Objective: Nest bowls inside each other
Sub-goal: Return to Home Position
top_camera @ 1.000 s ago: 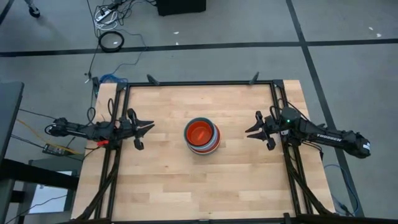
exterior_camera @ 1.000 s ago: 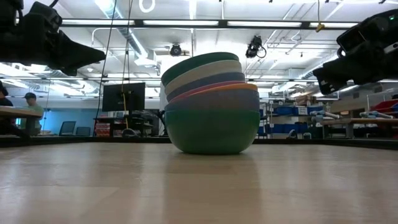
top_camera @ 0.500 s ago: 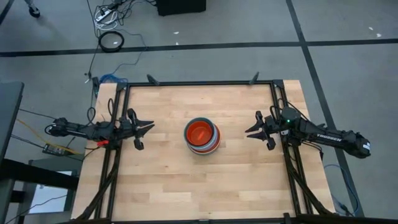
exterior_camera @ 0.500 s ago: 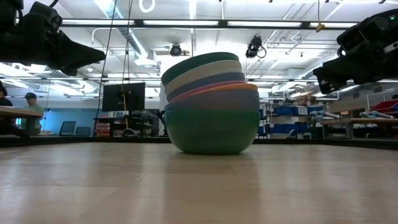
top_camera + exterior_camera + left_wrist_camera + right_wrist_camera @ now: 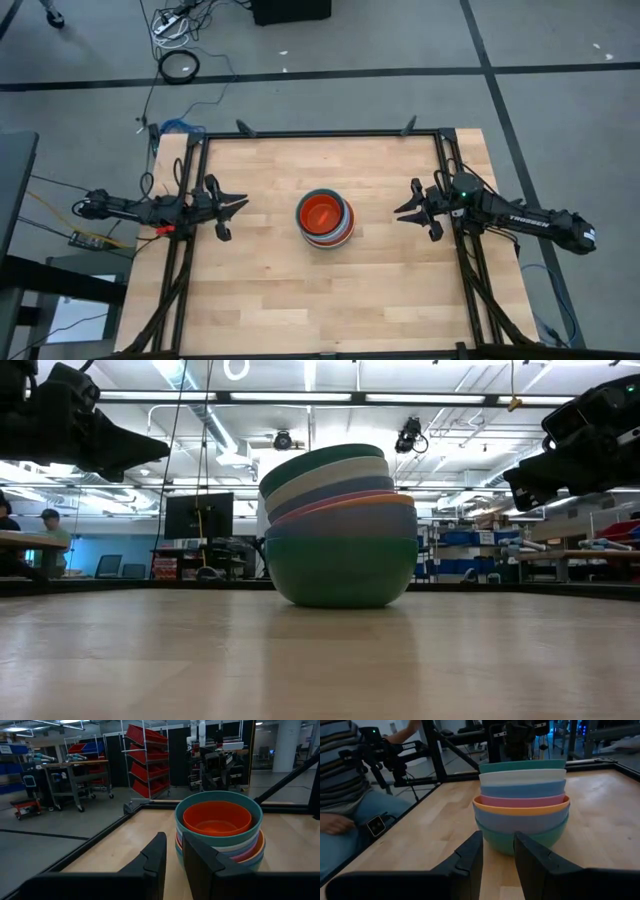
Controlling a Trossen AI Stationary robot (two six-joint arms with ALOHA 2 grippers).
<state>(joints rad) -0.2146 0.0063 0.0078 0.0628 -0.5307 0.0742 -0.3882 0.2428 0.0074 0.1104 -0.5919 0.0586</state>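
Bowls [image 5: 324,219] all nested in one stack, approx mid-table on the wooden table [image 5: 260,290]. Side-on, bottom to top: teal-green, light blue, orange, pink, blue, white, then a teal rim. The small orange-red bowl [image 5: 217,818] sits inside the top one. Upper bowls lean a bit, not level w/ the lower ones.

To one side the left gripper [image 5: 228,209] hangs just inside the table's left rail, well apart from the stack and pointing at it. Its fingers [image 5: 155,857] have only a narrow gap btw them and hold nothing. Opposite, the right gripper [image 5: 416,211] hangs just inside the right rail, also well apart. Its fingers [image 5: 470,857] are likewise narrow-gapped & empty.

Off the table: a person in a striped top [image 5: 340,775] is seated close by its front edge. A red shelf rack [image 5: 147,757] stands across the floor on the other side.
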